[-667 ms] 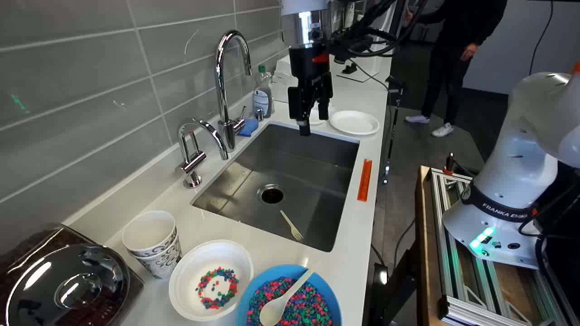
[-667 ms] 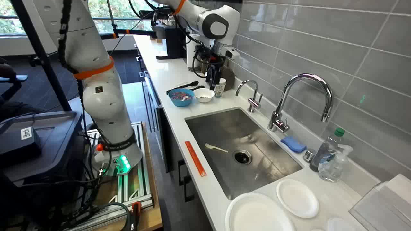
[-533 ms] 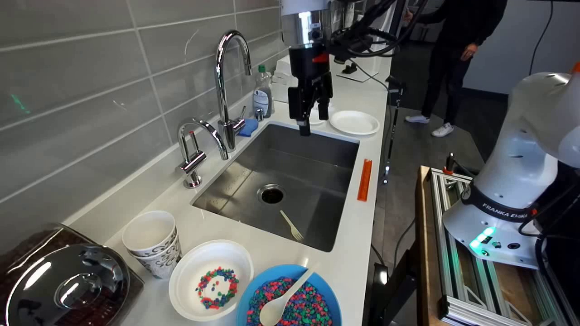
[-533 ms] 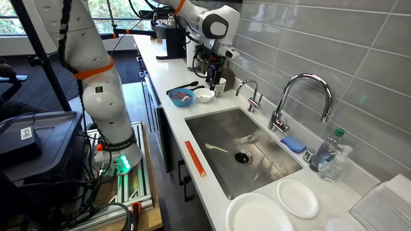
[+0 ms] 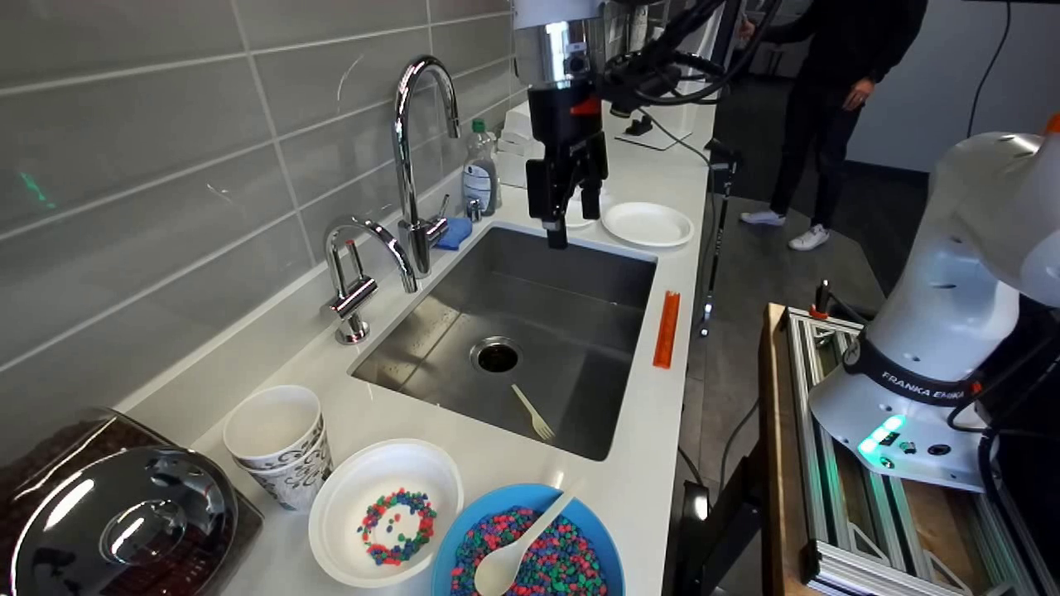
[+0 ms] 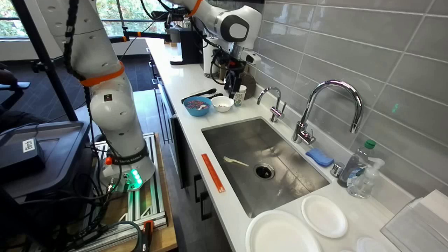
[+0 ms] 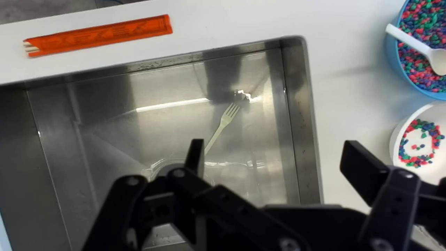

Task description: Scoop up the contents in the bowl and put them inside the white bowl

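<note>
The blue bowl (image 6: 198,111) stands on the counter, filled with the contents (image 5: 567,553), tiny red, pink, green and blue bits. A pale spoon (image 5: 522,544) lies on them, its handle over the rim. Beside it is the white bowl (image 5: 339,488), with a ring of the same bits on its bottom; in the wrist view both bowls sit at the right edge, the white bowl (image 7: 430,113) partly cut off. My gripper (image 7: 275,160) is open above the sink, its fingers wide apart with nothing between them. It is apart from both bowls.
Below my gripper is the steel sink (image 5: 571,356) with a pale fork (image 5: 532,412) inside. Chrome taps (image 5: 403,157) rise along the wall. An orange chopstick packet (image 5: 666,329) lies on the front ledge. Patterned cups (image 5: 281,443) stand beside the white bowl; white plates (image 6: 281,232) lie at the opposite end.
</note>
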Robot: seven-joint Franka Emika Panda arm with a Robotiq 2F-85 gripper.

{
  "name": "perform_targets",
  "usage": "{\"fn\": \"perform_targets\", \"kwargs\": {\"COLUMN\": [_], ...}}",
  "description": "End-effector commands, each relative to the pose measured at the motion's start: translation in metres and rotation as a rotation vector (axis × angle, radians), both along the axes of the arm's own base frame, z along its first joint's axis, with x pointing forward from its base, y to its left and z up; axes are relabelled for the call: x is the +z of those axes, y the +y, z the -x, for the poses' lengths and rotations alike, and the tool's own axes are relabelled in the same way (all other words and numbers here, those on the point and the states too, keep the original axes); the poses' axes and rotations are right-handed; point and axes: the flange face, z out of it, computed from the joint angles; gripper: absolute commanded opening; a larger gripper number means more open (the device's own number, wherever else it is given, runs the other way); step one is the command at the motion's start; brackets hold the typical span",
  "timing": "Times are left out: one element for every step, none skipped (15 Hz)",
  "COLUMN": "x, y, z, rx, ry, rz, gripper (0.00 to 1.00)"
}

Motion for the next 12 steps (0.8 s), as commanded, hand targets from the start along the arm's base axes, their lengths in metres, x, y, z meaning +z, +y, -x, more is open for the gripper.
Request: {"fn": "perform_targets", "kwargs": {"x": [0.003,0.005,0.007,0.009,0.010,0.011,0.010,0.008,0.007,0.006,0.003,-0.001], "y": [0.036,0.049,0.064,0.079,0.093,0.107,0.120,0.129,0.139,0.149,0.159,0.168], "z": [-0.014,-0.017,-0.021,-0.023,-0.024,-0.025,-0.024,-0.025,-0.022,-0.022,-0.022,-0.020], "rx": [0.167,0.213,0.261,0.312,0.366,0.419,0.474,0.528,0.581,0.633,0.686,0.739], "ry": [-0.039,-0.057,-0.080,-0.102,-0.124,-0.144,-0.155,-0.164,-0.181,-0.193,-0.205,-0.217], "rz": [0.057,0.070,0.085,0.095,0.103,0.107,0.117,0.127,0.135,0.143,0.149,0.155], "gripper": [1.00,1.00,1.00,1.00,1.00,1.00,1.00,1.00,1.00,1.00,1.00,1.00]}}
